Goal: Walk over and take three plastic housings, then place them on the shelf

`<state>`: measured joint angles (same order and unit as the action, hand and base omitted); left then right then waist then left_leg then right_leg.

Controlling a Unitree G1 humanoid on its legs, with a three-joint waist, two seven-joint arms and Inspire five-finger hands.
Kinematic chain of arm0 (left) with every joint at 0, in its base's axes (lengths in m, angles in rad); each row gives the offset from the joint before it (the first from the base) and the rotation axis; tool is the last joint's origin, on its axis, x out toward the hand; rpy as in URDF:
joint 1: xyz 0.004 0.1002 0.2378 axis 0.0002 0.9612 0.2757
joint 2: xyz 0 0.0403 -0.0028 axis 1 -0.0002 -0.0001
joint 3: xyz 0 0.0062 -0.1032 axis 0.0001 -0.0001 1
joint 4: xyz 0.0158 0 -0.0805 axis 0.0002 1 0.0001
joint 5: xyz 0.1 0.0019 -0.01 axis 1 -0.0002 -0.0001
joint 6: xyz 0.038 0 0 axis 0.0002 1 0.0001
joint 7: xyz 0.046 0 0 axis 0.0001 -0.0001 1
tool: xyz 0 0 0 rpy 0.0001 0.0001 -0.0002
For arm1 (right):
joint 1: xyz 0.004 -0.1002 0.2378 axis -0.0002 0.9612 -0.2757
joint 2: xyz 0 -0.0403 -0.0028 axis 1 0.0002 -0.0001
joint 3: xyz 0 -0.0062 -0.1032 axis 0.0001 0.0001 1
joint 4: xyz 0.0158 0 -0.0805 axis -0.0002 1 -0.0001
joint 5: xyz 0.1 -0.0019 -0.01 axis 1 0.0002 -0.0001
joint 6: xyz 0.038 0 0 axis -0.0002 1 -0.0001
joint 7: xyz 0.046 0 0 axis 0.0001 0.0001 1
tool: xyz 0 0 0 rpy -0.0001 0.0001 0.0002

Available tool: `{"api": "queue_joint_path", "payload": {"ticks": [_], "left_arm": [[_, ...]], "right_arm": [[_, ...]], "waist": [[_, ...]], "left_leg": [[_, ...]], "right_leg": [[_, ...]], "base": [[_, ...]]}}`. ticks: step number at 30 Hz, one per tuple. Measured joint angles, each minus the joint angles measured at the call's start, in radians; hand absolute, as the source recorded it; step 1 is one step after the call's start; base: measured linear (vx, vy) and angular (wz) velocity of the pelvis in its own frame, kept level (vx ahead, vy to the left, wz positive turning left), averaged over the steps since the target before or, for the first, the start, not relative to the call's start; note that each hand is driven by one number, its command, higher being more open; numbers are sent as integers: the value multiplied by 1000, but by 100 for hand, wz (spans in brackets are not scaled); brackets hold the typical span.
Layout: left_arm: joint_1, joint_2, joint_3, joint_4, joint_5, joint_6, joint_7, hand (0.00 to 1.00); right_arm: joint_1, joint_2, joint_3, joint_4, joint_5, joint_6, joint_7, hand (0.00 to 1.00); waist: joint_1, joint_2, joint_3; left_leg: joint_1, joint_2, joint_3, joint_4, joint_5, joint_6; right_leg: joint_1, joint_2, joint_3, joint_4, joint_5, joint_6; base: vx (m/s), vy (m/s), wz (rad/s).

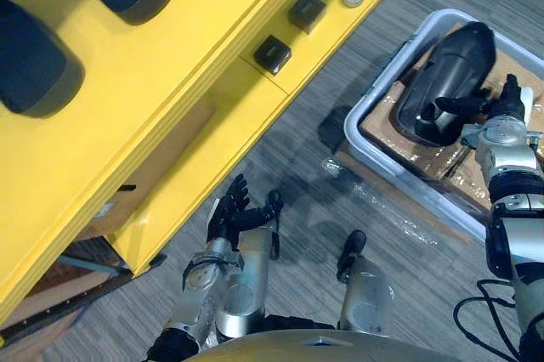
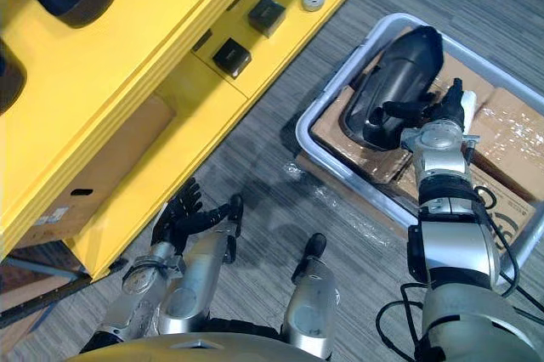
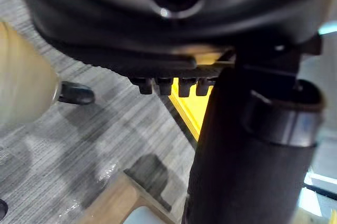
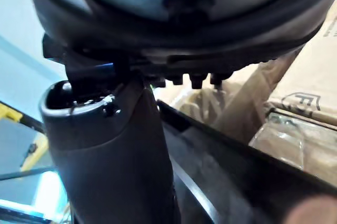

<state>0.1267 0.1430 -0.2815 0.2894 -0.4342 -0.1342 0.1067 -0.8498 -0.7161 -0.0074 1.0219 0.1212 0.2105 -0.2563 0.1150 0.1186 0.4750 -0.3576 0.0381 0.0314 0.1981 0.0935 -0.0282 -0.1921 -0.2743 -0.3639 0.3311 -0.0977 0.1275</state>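
The long black plastic housing (image 1: 455,65) lies in the pale grey plastic bin (image 1: 355,132) at two o'clock. The right hand (image 1: 507,100) is spread open, with its thumb touching the housing. The left hand (image 1: 228,216), at seven o'clock, is open too.

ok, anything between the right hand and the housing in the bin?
Nothing visible. The right hand is at the housing's near end, with its thumb reaching onto it. The housing lies on top of the boxes in the bin, and nothing lies over it.
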Motion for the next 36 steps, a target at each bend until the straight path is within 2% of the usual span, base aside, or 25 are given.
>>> {"api": "queue_joint_path", "payload": {"ticks": [2, 4, 6, 7, 10, 13, 17, 19, 21, 23, 26, 27, 28, 30, 34, 36], "left_arm": [[-1, -1, 0, 1, -1, -1, 0, 100], [-1, -5, 0, 4, -6, -2, 0, 100], [-1, -7, -1, 16, -10, -3, -1, 100], [1, -7, -1, 16, -13, -3, -1, 100], [1, -6, -18, 16, -22, -5, -1, 100], [5, -7, -38, 13, 14, -6, 4, 100], [27, -3, -30, -31, 13, -7, 44, 100], [39, 6, -25, -80, -28, -9, 47, 100], [40, 12, -16, -104, -61, -17, 46, 100], [41, 17, -12, -121, -89, -19, 43, 100], [49, 23, -5, -166, -116, -19, 40, 100], [58, 24, 5, -189, -130, -19, 35, 100], [73, 25, 21, -225, -158, -19, 29, 100], [84, 27, 37, -250, -175, -19, 20, 100], [118, 32, 97, -353, -195, -17, -9, 100], [117, 39, 124, -417, -194, -17, -37, 100]], "right_arm": [[-21, -22, 27, 24, -48, 25, 51, 0], [-40, -63, 70, 47, -164, 45, 123, 0], [-59, -85, 85, 82, -245, 44, 158, 0], [-71, -99, 95, 106, -280, 61, 170, 0], [-79, -101, 94, 123, -281, 106, 164, 0], [-88, -96, 35, 165, -271, 157, 153, 0], [-71, -68, 9, 178, -298, 160, 119, 0], [-79, -61, -61, 183, -303, 182, 116, 0], [-69, -60, -68, 184, -305, 193, 115, 0], [-69, -57, -105, 185, -302, 193, 109, 0], [-66, -57, -143, 192, -283, 189, 54, 0], [-51, -57, -155, 192, -258, 177, 25, 0], [-19, -57, -167, 177, -255, 138, -15, 0], [19, -57, -168, 141, -255, 117, -47, 0], [210, -39, -188, -102, -273, 101, -148, 0], [303, 2, -210, -252, -315, 69, -204, 0]], "waist": [[-5, 1, 0], [-5, 1, 0], [-4, 3, 1], [-4, 5, 1], [0, 8, 0], [5, 16, 0], [-3, 18, 1], [-2, 21, 0], [-5, 21, -1], [-8, 22, -1], [-7, 21, -1], [-8, 21, 0], [-8, 21, 0], [-12, 20, 0], [-45, 16, 2], [-66, 13, 0]], "left_leg": [[1, -7, -10, -18, 16, -1], [7, -11, -10, -52, 39, -5], [22, -14, -10, -80, 54, -10], [28, -12, -12, -92, 63, -12], [51, -11, -14, -130, 85, -17], [76, -11, -17, -180, 111, -18], [103, -12, -12, -204, 125, -12], [123, -12, -8, -211, 125, -13], [130, -11, -8, -221, 126, -16], [133, -11, -5, -224, 126, -16], [153, -15, 0, -248, 132, -14], [162, -16, 1, -259, 136, -13], [170, -18, 5, -272, 139, -11], [178, -19, 8, -280, 145, -6], [219, -26, 20, -281, 138, -5], [257, -22, 36, -282, 116, -7]], "right_leg": [[-10, -9, -8, 24, -13, -1], [-27, -18, -9, 43, -18, -4], [-30, -22, -8, 52, -24, -7], [-30, -21, -10, 55, -31, -11], [-28, -21, -12, 61, -35, -13], [-24, -21, -16, 60, -36, -14], [-6, -21, -15, 54, -30, -6], [10, -19, -13, 49, -30, -5], [15, -19, -14, 42, -29, -5], [20, -18, -13, 32, -26, -1], [31, -18, -10, 23, -22, 5], [39, -17, -10, 14, -19, 9], [41, -18, -7, 9, -18, 11], [46, -17, -4, 2, -16, 15], [99, -19, -1, -24, -10, 22], [140, -13, 2, -48, -7, 27]], "base": [[-63, -29, 21], [-60, -16, 4], [-54, -19, 2], [-49, -22, 2], [-23, -26, 2], [-4, -41, 3], [21, -26, -2], [27, -41, -3], [12, -42, -2], [13, -36, -4], [27, -40, -2], [35, -40, -2], [50, -51, -4], [55, -44, -4], [64, -40, -3], [36, -55, -23]]}}
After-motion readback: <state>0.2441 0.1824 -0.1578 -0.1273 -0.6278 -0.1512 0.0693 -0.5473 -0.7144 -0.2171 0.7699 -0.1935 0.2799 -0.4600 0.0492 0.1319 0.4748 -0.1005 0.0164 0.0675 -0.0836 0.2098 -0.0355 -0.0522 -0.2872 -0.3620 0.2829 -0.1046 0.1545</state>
